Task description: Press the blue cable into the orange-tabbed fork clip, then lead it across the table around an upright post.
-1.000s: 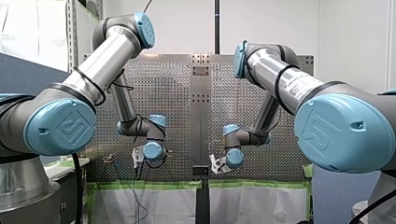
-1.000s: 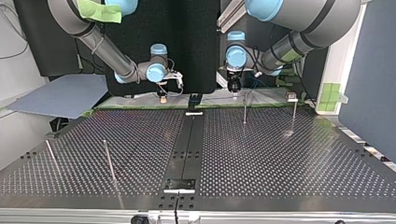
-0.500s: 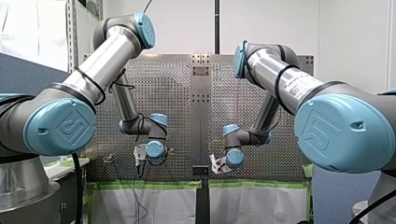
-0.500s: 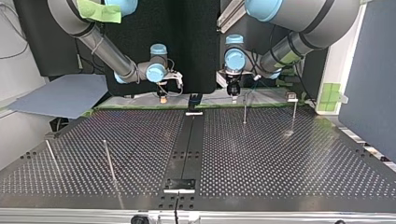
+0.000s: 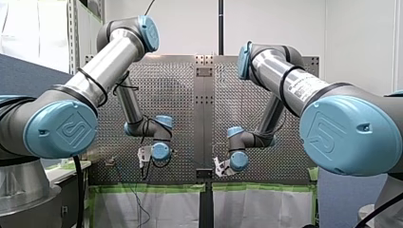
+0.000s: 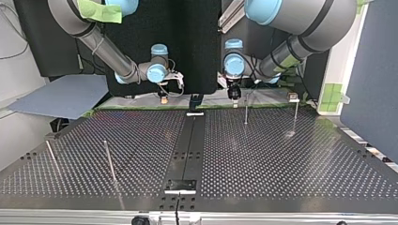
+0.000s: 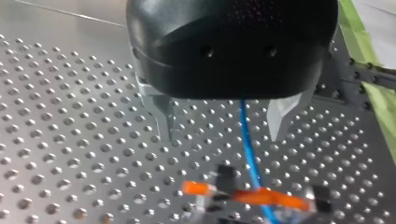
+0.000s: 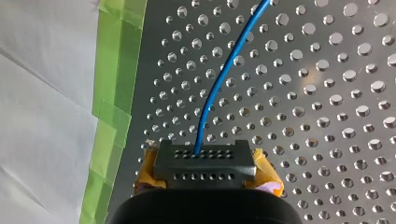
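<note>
Over the last second the left gripper (image 7: 223,134) had slid toward the top view's middle, fingers spread. The blue cable (image 7: 246,144) ran loose between them and across the orange-tabbed fork clip (image 7: 247,196), probably seated. The right gripper (image 8: 205,163) pinched the cable between yellow pads (image 8: 266,173), and the routing was yet to come.

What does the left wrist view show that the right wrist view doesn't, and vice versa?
Only the left wrist view: the orange-tabbed fork clip ahead of my left gripper, whose metal jaws stand open either side of the blue cable. Only the right wrist view: my right gripper, yellow pads showing, jaws shut on that cable, and a white sheet beyond the perforated table. Both: the cable, the table and green tape along its edge.
</note>
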Controlling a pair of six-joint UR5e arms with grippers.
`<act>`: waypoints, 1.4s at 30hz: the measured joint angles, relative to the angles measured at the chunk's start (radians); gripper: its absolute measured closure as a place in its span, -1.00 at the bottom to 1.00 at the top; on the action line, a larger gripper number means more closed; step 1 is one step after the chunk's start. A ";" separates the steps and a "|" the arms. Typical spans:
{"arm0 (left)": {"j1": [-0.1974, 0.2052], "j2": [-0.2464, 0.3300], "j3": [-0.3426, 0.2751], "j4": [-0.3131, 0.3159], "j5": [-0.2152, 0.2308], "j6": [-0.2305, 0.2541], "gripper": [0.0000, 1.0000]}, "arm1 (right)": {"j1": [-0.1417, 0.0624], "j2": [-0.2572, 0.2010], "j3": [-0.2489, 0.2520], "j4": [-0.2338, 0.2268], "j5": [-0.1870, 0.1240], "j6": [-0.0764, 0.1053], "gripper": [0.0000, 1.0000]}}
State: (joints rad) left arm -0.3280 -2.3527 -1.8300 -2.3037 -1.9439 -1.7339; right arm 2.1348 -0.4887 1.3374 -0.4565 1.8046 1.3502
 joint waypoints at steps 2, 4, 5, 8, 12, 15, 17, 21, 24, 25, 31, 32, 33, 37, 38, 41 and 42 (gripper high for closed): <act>-0.002 -0.013 0.014 -0.016 -0.002 0.002 -1.00 | 0.000 0.000 0.000 0.000 0.000 0.000 1.00; -0.004 -0.020 0.022 -0.027 -0.005 0.003 -1.00 | 0.000 0.000 0.001 0.000 0.000 0.000 1.00; -0.004 -0.021 0.024 -0.030 -0.006 0.004 -1.00 | 0.000 0.000 0.001 0.000 0.000 0.000 1.00; -0.004 -0.024 0.029 -0.035 -0.010 0.005 -1.00 | 0.000 0.000 0.001 0.000 -0.001 0.000 1.00; -0.004 -0.025 0.030 -0.036 -0.011 0.005 -1.00 | 0.000 0.000 0.002 0.000 -0.001 0.000 1.00; -0.005 -0.024 0.031 -0.036 -0.012 0.007 -1.00 | 0.000 0.000 0.002 0.000 -0.001 0.000 1.00; -0.005 -0.024 0.031 -0.036 -0.012 0.012 -0.45 | 0.000 0.000 0.003 0.000 -0.001 0.000 1.00; -0.006 -0.024 0.031 -0.034 -0.018 0.035 0.32 | 0.000 0.000 0.004 0.001 -0.001 0.000 1.00; -0.006 -0.024 0.031 -0.031 -0.020 0.047 1.00 | 0.000 0.000 0.003 0.001 -0.001 0.000 1.00; -0.006 -0.024 0.031 -0.031 -0.020 0.048 1.00 | 0.000 0.000 0.003 0.001 -0.001 0.000 1.00; -0.005 -0.024 0.031 -0.030 -0.014 0.050 1.00 | 0.000 0.000 0.003 0.003 -0.001 0.000 1.00; -0.004 -0.024 0.031 -0.030 -0.013 0.050 1.00 | 0.000 0.000 0.003 0.003 -0.001 0.000 1.00; -0.004 -0.024 0.031 -0.030 -0.014 0.049 1.00 | 0.000 0.000 0.003 0.004 -0.001 0.000 1.00; -0.002 -0.024 0.031 -0.031 -0.021 0.048 1.00 | -0.001 0.000 0.003 0.004 -0.001 0.000 1.00; -0.002 -0.024 0.031 -0.031 -0.022 0.048 1.00 | -0.002 0.000 0.003 0.004 -0.001 0.000 1.00; -0.002 -0.024 0.031 -0.031 -0.023 0.048 1.00 | -0.003 0.000 0.004 0.004 -0.001 0.000 1.00; -0.002 -0.024 0.031 -0.031 -0.023 0.048 1.00 | -0.003 0.000 0.004 0.004 -0.001 0.000 1.00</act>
State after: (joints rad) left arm -0.3296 -2.3768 -1.7992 -2.3349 -1.9668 -1.6858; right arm 2.1316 -0.4887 1.3416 -0.4527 1.8040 1.3502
